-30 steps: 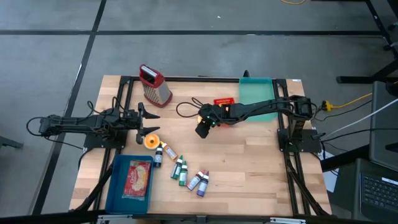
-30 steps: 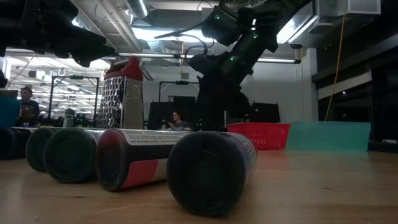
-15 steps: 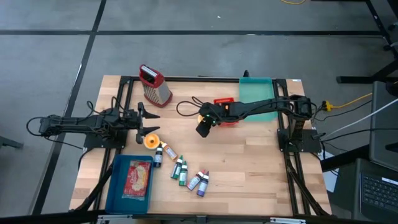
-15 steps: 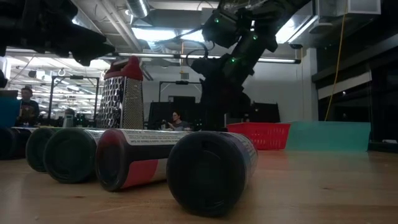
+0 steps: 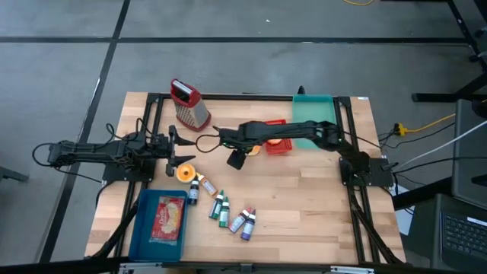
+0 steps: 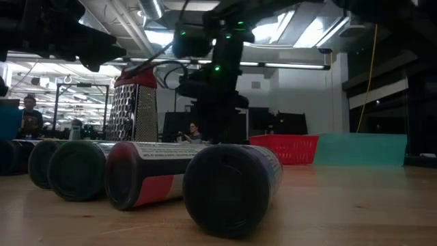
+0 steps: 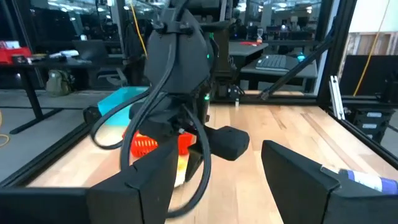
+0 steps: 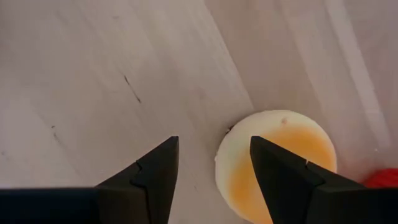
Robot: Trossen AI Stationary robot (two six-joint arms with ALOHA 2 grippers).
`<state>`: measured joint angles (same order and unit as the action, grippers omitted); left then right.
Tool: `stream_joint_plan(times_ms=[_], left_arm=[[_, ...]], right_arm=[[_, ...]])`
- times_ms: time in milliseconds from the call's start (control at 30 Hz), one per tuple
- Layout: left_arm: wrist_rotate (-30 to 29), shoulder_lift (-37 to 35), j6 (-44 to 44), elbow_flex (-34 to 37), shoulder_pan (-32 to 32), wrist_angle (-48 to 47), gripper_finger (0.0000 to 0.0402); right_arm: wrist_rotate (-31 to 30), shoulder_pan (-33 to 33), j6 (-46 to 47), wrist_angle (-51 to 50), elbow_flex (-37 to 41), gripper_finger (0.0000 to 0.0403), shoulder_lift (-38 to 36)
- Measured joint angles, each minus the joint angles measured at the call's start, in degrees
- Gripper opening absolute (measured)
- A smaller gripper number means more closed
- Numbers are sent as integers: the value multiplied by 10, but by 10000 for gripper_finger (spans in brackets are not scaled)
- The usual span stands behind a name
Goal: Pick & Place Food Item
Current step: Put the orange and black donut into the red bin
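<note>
Fried egg (image 8: 280,158) seemingly beneath right end effector (image 8: 213,163)

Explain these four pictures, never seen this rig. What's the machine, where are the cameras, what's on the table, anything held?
Two dark robot arms work at a wooden table. One camera looks straight down, one sits at table height, and one rides on each wrist.

On the table: a metal grater, a red basket, a teal tray, a blue bin holding a packet, a cluster of small bottles, and a fried-egg toy.

The right gripper hangs over mid-table; its wrist camera shows open fingers with the egg just ahead, not held. The left gripper waits at the table's left side, open and empty, next to a small orange item.
</note>
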<state>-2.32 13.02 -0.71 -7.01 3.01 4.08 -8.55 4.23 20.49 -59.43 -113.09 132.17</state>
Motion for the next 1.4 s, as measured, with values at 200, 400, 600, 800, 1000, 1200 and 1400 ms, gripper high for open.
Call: stream_joint_plan(times_ms=[200, 400, 600, 800, 1000, 1200, 1400], left_arm=[[4, 0, -6, 0, 0, -11, 228], [5, 0, -16, 0, 0, -15, 228], [9, 0, -22, 0, 0, -13, 228], [9, 0, -23, 0, 0, -13, 228], [9, 0, -26, 0, 0, -13, 228], [9, 0, -26, 0, 0, -13, 228], [9, 0, -26, 0, 0, -13, 228]], right_arm=[[2, 0, 6, -45, -51, 203, 11], [5, 5, 15, -80, -45, 203, 11], [19, 18, 15, -72, -20, 203, 11], [53, 26, 12, -46, 10, 203, 11], [64, 26, 16, -5, 46, 203, 11], [64, 28, 28, 3, 60, 183, 11], [58, 29, 30, 14, 61, 88, 11]])
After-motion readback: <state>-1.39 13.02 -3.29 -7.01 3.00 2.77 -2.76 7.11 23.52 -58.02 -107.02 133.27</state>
